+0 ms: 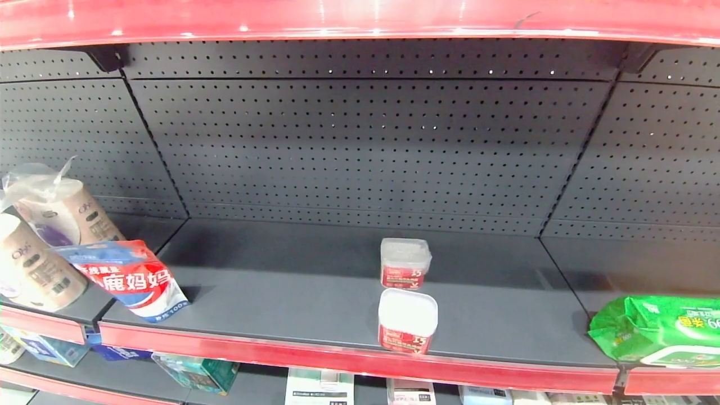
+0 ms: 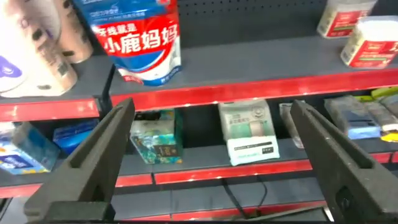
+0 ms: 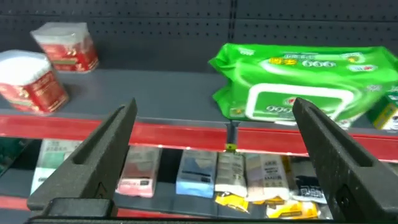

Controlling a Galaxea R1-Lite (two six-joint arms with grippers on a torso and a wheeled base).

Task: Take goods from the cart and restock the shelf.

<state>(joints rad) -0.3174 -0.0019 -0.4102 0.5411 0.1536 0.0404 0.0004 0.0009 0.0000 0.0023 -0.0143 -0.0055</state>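
Two small white tubs with red labels stand one behind the other on the dark shelf: the front tub near the red edge, the rear tub behind it. They also show as the front tub and rear tub in the right wrist view. My left gripper is open and holds nothing, in front of the shelf's red edge below a blue and red pouch. My right gripper is open and holds nothing too, facing the shelf edge beside a green wipes pack.
The blue and red pouch leans at the shelf's left, next to wrapped beige rolls. The green wipes pack lies at the right. A lower shelf holds several small boxes and packets. A red shelf hangs overhead.
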